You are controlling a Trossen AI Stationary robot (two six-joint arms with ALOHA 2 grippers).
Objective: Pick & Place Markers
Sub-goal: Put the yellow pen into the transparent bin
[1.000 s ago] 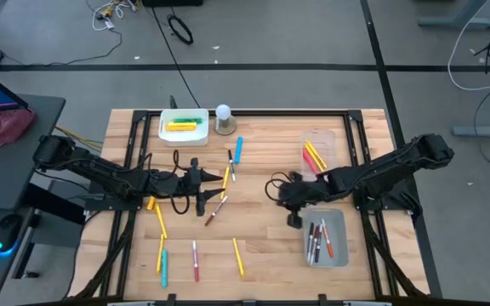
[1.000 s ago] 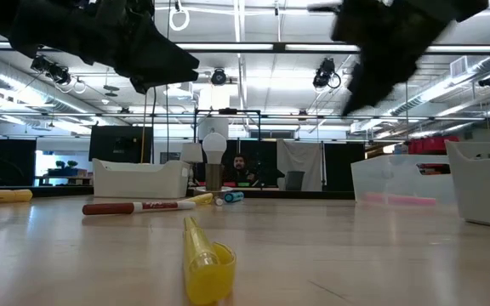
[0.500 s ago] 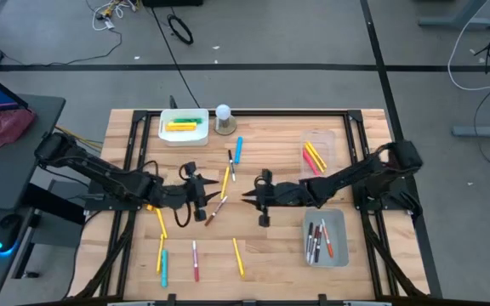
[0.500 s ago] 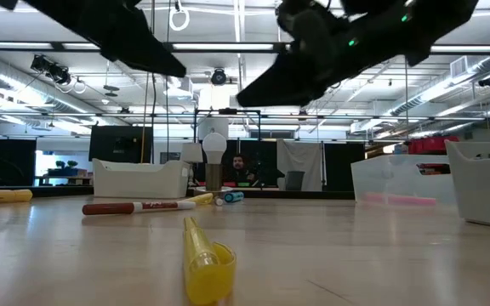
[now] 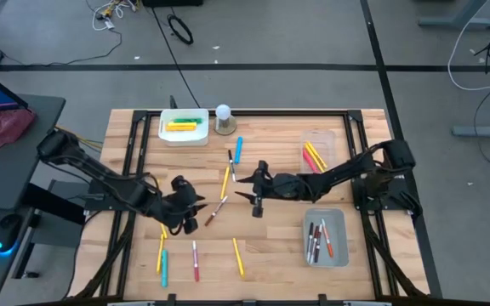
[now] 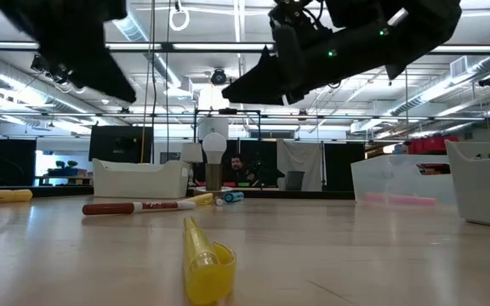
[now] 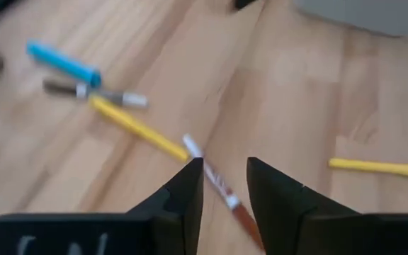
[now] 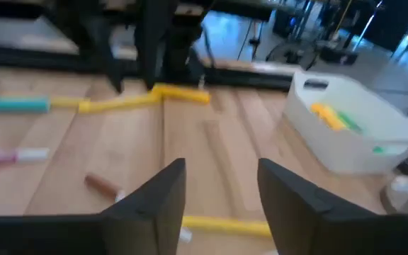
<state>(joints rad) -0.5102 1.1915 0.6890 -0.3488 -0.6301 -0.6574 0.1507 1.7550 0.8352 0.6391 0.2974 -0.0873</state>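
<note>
- Markers are lying scattered on the wooden table (image 5: 270, 246); none of them is sitting between any fingers.
- A red marker (image 5: 214, 211) with a white end is lying near the middle of the table, and a yellow marker (image 5: 225, 181) is lying just beside its upper end.
- The left gripper (image 5: 196, 204) is hanging over the table just left of the red marker. In the left wrist view its two dark fingers (image 7: 183, 195) are standing a little apart, and the red marker (image 7: 222, 193) is showing in the gap between them, on the wood below.
- The right gripper (image 5: 243, 194) is hanging above the table just right of the same red marker. In the right wrist view its fingers (image 8: 163, 190) are standing wide apart with nothing between them.
- A blue marker (image 5: 237, 149) and a dark-capped white marker (image 5: 230, 163) are lying side by side above the yellow one.
- More markers are lying near the front left of the table: yellow (image 5: 159, 218), teal (image 5: 164, 268), pink (image 5: 196, 260) and another yellow (image 5: 239, 257).
- A white bin (image 5: 165, 134) at the back is holding yellow and green markers (image 5: 182, 125).
- A clear tray (image 5: 340, 223) at the right front is holding several dark and red markers (image 5: 317, 241), and another clear tray (image 5: 330, 140) behind it is holding yellow and pink ones (image 5: 314, 156).
</note>
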